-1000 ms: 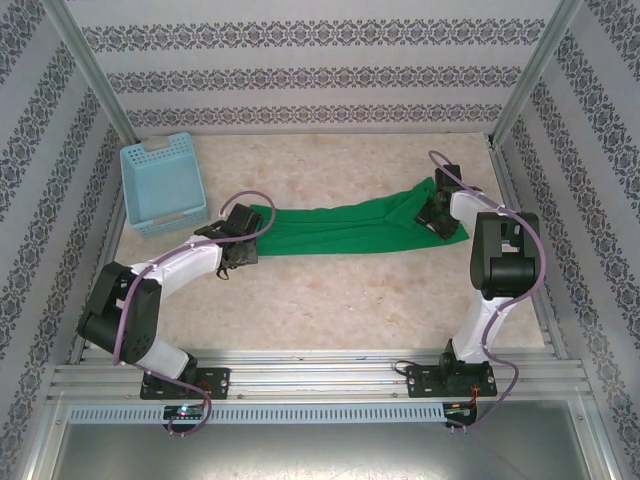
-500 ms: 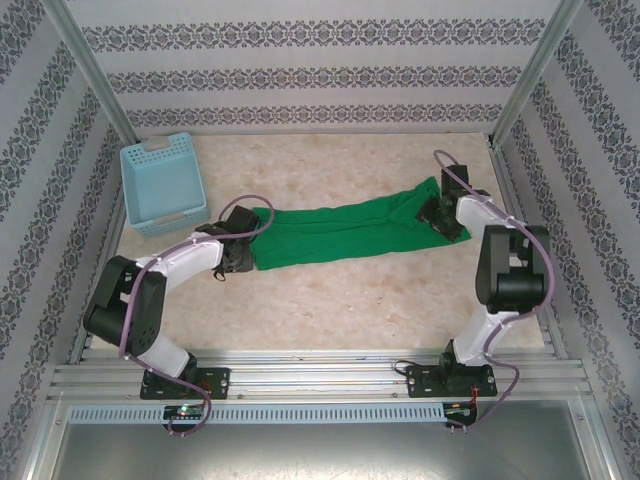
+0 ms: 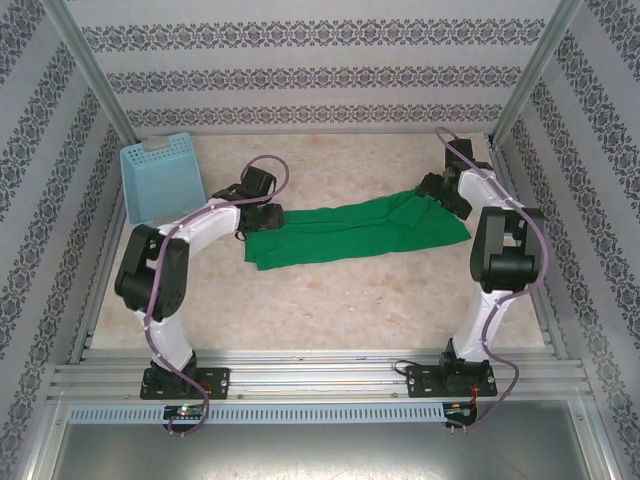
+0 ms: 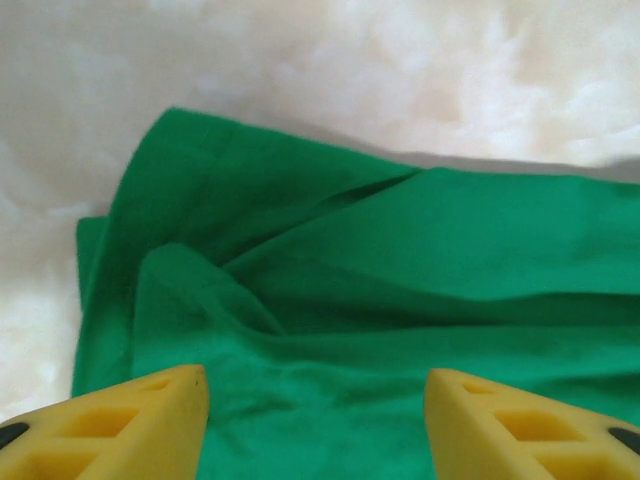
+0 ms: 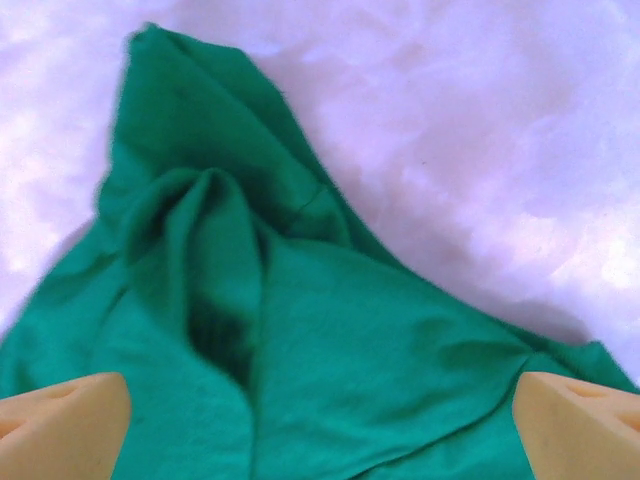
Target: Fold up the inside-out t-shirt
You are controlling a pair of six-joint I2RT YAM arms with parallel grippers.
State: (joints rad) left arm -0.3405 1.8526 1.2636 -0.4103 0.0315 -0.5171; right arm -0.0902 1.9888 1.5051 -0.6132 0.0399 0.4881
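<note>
Top view, placed off the light blue lattice basket [image 3: 160, 185], which sits at the far left of the table [image 3: 330, 300]

- Left gripper [image 3: 258, 208]: you'll find it just right of the basket, at the left end of the green t-shirt [image 3: 350, 228]. On your left wrist camera its yellow fingers [image 4: 140, 420] stand partly apart. Cloth lies below the gap and nothing is pinched

- Green t-shirt: right of the basket and apart from it, lying on the table as a long narrow band running away to the right. The end nearer the basket shows stacked layers and a soft crease

- Right gripper [image 3: 437, 190]: well right of the basket, at the shirt's other end. On your right wrist camera its fingers [image 5: 65, 420] are spread wide. The cloth under them is bunched into a ridge and is not gripped
</note>
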